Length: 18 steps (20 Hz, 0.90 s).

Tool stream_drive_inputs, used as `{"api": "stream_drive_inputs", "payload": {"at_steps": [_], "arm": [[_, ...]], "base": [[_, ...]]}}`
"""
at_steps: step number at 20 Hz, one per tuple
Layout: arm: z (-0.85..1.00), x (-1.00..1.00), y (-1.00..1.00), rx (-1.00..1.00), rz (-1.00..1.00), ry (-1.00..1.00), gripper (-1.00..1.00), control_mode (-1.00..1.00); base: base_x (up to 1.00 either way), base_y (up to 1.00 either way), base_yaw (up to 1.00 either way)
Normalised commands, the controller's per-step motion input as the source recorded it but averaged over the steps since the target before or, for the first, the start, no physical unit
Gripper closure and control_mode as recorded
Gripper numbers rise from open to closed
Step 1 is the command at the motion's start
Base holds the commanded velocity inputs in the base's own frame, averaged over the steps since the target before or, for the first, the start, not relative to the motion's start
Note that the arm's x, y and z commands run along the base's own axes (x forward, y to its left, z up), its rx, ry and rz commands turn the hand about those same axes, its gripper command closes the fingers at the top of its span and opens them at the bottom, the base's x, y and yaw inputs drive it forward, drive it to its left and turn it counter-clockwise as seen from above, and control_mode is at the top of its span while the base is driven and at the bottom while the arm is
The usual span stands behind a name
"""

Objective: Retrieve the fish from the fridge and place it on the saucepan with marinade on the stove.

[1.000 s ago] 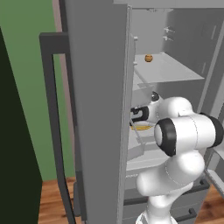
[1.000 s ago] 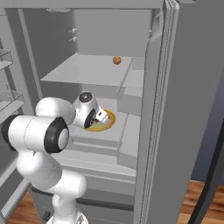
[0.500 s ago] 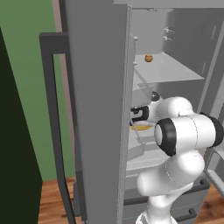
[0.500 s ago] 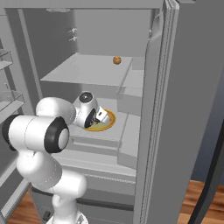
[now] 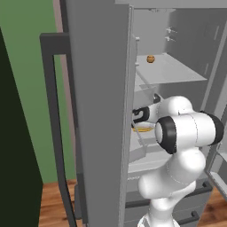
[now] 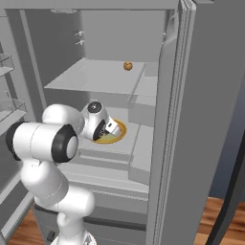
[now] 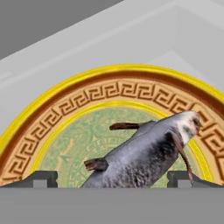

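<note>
Gripper (image 7: pixel 112 179) w/ fingers spread wide, hovering just over the fish (image 7: pixel 146 153), not gripping. Fish lying on the orange-yellow plate (image 7: pixel 65 116) on the fridge (image 6: pixel 201 119) middle shelf.

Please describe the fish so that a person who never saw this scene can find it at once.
Look inside the open fridge, on the shelf below the one with the small orange ball. A round yellow plate with a patterned rim lies there, and the fish lies on it, between the open gripper's fingertips. It is slim, dark grey, with brown fins.
</note>
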Motion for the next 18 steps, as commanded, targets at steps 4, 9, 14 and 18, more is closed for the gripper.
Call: {"api": "stream_drive_inputs", "payload": {"at_steps": [4,9,14,18], "arm": [[-0.22,0.04,0.0,0.0,0.0,0.0,-1.0,-1.0],[-0.28,0.04,0.0,0.0,0.0,0.0,1.0,-1.0],[-0.15,0.08,0.0,0.0,0.0,-0.01,1.0,-1.0],[0.0,0.0,0.0,0.0,0.0,0.0,1.0,-1.0]], "base": [[0.0,0.0,0.0],[0.0,0.0,0.0],[0.0,0.0,0.0],[0.0,0.0,0.0]]}}
